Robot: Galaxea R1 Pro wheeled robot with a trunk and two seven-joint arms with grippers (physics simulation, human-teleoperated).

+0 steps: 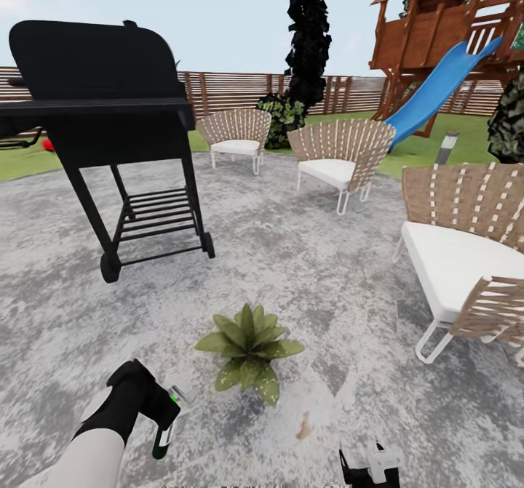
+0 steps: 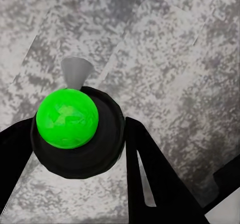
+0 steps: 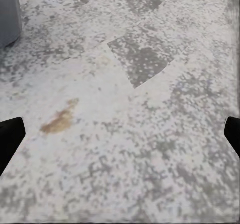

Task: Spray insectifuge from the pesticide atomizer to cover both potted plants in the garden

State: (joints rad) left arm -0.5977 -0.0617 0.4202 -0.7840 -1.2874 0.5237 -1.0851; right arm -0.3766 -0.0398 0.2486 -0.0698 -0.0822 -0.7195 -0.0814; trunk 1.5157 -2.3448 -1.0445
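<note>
On the grey paved patio [image 1: 327, 270] stands a potted plant [image 1: 248, 348], a rosette of broad green leaves that hide its pot. Just to its left my left gripper [image 1: 166, 419] is shut on the pesticide atomizer [image 1: 161, 438], a slim dark green bottle with a white label that hangs tilted above the paving. In the left wrist view the atomizer's black cap with a bright green dome [image 2: 67, 118] sits between my black fingers [image 2: 150, 179], its grey nozzle [image 2: 76, 71] aimed at the paving. My right gripper [image 1: 371, 466] is low and open, right of the plant, its tips [image 3: 10, 136] wide apart over bare paving.
A black wheeled grill [image 1: 109, 124] stands at the back left. Wicker chairs with white cushions [image 1: 236, 135] [image 1: 338, 155] [image 1: 466, 255] ring the back and right side. Behind them are a playset with a blue slide [image 1: 437, 88], a slatted fence [image 1: 233, 92] and lawn. A brown stain [image 3: 59, 120] marks the paving.
</note>
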